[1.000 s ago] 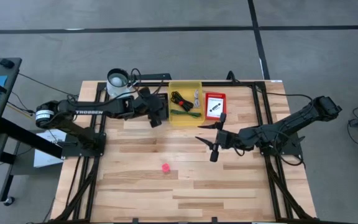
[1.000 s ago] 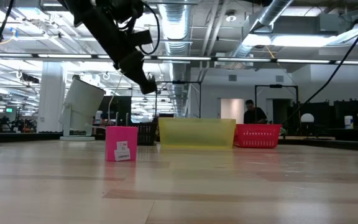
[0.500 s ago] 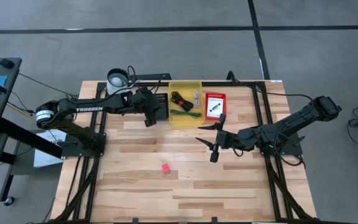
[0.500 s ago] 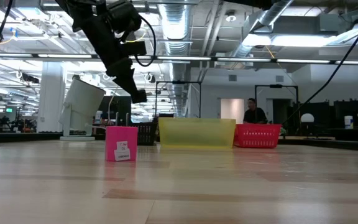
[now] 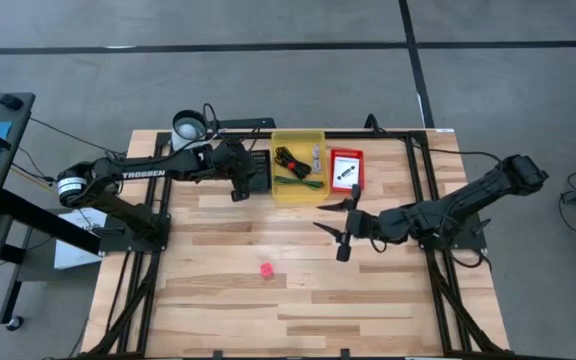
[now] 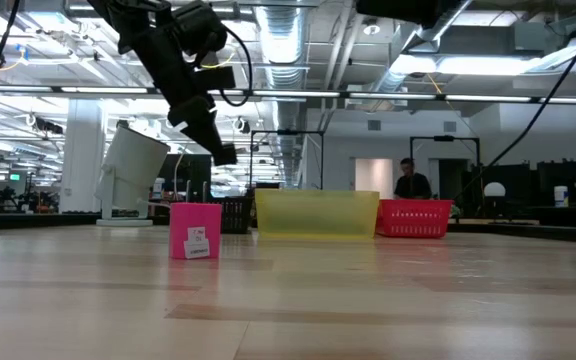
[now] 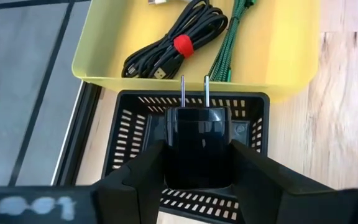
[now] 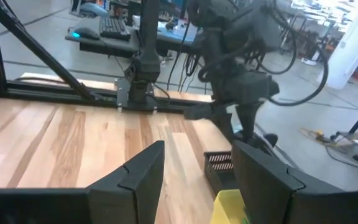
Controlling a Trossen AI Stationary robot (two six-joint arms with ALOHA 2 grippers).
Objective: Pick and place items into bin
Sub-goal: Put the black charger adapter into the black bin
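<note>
My left gripper (image 5: 236, 188) (image 7: 197, 155) hangs over the black slotted basket (image 5: 259, 170) (image 7: 188, 109), shut on a black two-pronged plug (image 7: 197, 140). Just past the basket, the yellow bin (image 5: 298, 190) (image 7: 104, 56) holds the black coiled cable (image 7: 173, 43), a green braided cord (image 7: 232, 37) and a small silver-grey part (image 5: 316, 157). The white-and-black piece (image 5: 346, 170) lies in a red tray (image 5: 346, 153). The pink-red cube (image 5: 266, 269) (image 6: 195, 230) sits alone on the table. My right gripper (image 5: 333, 222) (image 8: 197, 180) is open, right of centre. My left gripper pinches the black plug's body (image 7: 197, 149) between its two fingers, one on each side. The two metal prongs (image 7: 194, 93) point away from the gripper toward the yellow bin. The plug is lifted clear, above the black basket.
A white cylinder (image 5: 189, 126) (image 6: 128, 170) stands at the table's far left corner. Black frame rails (image 5: 423, 190) run along both sides of the table. Bare wood (image 5: 298, 300) lies across the near half around the cube. A person (image 6: 408, 180) stands in the room beyond.
My left gripper, still shut on the plug, has moved a little toward the table's left and sunk slightly over the black basket, then nearly stopped. The right arm has begun to sink slightly.
</note>
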